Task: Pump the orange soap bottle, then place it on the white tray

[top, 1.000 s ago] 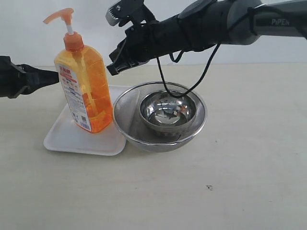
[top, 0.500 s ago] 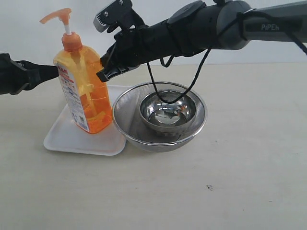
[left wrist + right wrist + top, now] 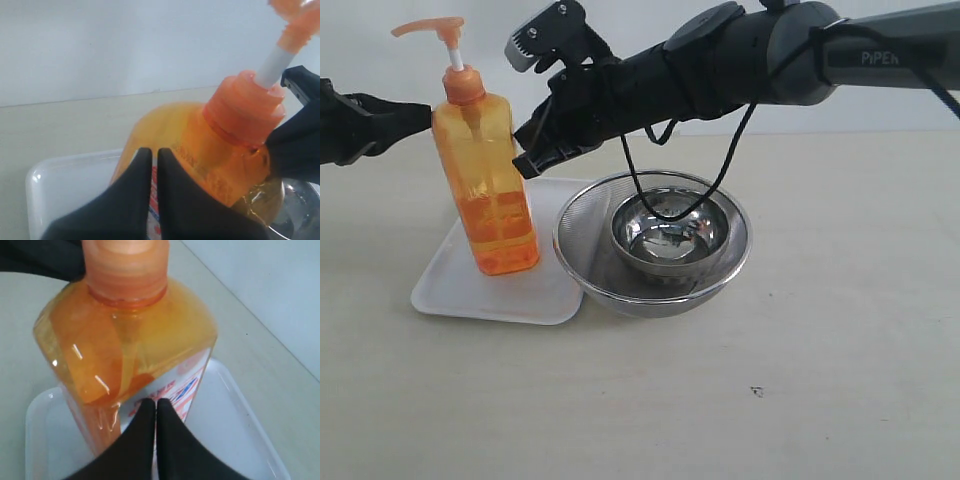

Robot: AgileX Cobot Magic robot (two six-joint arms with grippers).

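Orange bottle (image 3: 490,195) stands on the tray (image 3: 445,292) at centre-left; left gripper (image 3: 424,118) and right gripper (image 3: 526,163), both clenched empty, flank its shoulders.

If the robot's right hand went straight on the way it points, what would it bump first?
Most likely the tall see-through orange plastic soap bottle: the shut right hand points straight at its side, very near. I cannot tell if they touch.

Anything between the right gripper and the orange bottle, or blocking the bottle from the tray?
Nothing visible. The right gripper, fingers shut, is right beside the orange soap bottle with no object between them. The bottle stands on the white tray. The mesh strainer sits beside the tray, out of the way.
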